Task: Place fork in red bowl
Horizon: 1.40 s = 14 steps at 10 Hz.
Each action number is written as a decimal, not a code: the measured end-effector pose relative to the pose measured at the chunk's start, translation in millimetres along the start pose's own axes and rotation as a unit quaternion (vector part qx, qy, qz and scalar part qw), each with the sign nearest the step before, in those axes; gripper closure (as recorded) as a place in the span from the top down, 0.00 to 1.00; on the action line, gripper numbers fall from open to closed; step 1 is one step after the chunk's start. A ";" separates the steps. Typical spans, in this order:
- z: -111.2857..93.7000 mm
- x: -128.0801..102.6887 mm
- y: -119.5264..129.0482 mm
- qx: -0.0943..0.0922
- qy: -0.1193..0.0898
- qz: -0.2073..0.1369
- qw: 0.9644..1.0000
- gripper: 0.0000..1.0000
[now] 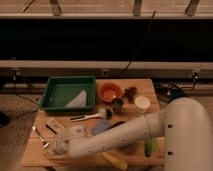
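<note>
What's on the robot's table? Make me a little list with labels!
tool: down low at the front left, right beside the fork
fork: lying flat, front left
red bowl: at the back, right of the green tray, no fork inside
green tray: back left, with a pale sheet in it
job: fork not yet in bowl
</note>
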 end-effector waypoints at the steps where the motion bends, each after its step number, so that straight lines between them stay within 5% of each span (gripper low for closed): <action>1: 3.4 -1.0 3.7 -0.004 0.000 -0.001 1.000 0.65; 11: 20.2 15.9 20.9 -0.017 0.023 0.000 1.000 0.64; 14: 17.3 20.2 18.7 -0.009 0.022 0.006 1.000 0.37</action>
